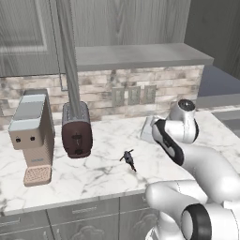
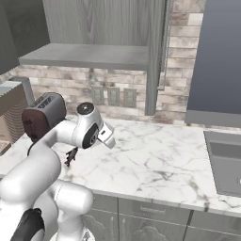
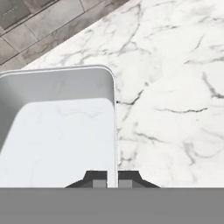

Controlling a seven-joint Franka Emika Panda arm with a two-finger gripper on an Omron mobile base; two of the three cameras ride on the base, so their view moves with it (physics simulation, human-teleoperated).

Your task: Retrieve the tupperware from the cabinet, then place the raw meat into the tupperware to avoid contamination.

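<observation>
Gripper: the gripper is pinched on the right wall of the tupperware; in the hand view one dark tip stands inside the wall and one outside, close together with the thin rim between them.
Reason for grip: a thin side wall is, I judge, the only part of an open box that two fingers can clamp.
Tupperware: a pale, rectangular, empty container, out of the cabinet; it lies low over the marble surface or on it, and I cannot tell if it touches. In the left base view its corner shows behind the wrist.
Cabinet: the cabinet is above, with one door swung open edge-on and the flat shelf bare where it shows.
Raw meat: I can not identify it; a small dark object lies on the surface near the toaster, too small to name.
Other things: a coffee machine stands left of the toaster; a sink is far right.
Task stage: retrieval looks nearly done; the meat step is not yet done.
</observation>
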